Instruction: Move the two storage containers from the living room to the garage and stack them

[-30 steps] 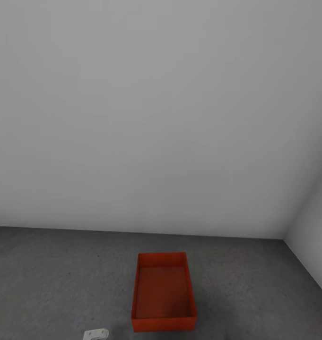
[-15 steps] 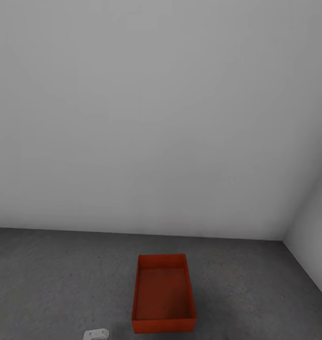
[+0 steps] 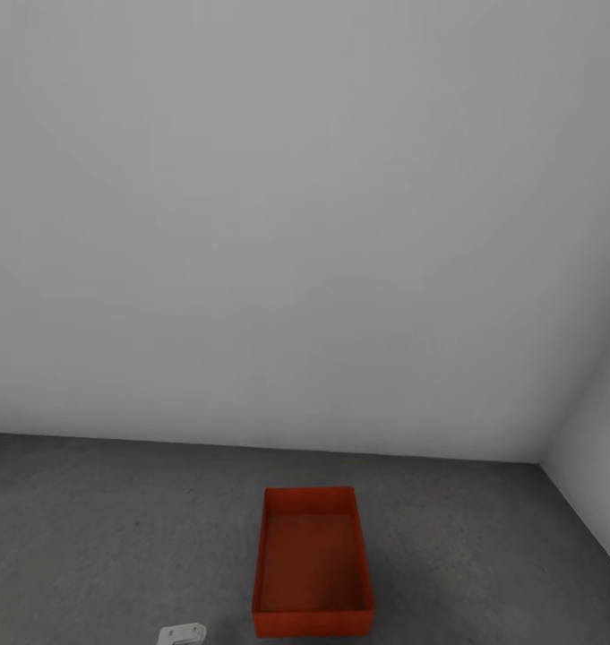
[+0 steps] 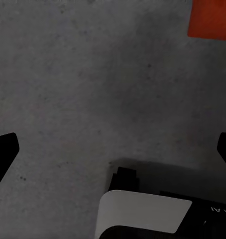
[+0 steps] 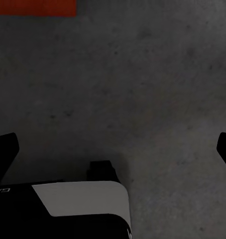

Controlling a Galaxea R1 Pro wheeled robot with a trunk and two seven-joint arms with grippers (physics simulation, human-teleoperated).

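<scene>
One orange-red storage container [image 3: 312, 563] stands open-top and empty on the dark grey concrete floor [image 3: 98, 528] of the garage, a short way from the plain wall. A corner of the same orange-red shows at the edge of the left wrist view [image 4: 212, 19] and of the right wrist view [image 5: 36, 7]. My left gripper [image 4: 114, 149] hangs over bare floor, open, with nothing between its dark fingertips [image 4: 3, 149]. My right gripper [image 5: 114, 149] is likewise open and empty above the concrete, its fingertips [image 5: 4, 148] spread wide.
A grey-white wall [image 3: 305, 224] fills the space behind the container and meets a side wall [image 3: 600, 466] in a corner at the right. A small white part of my own body [image 3: 181, 634] shows low on the left. Bare concrete lies on both sides of the container.
The whole head picture has slid down slightly, so the camera moved. The container keeps its place on the floor.
</scene>
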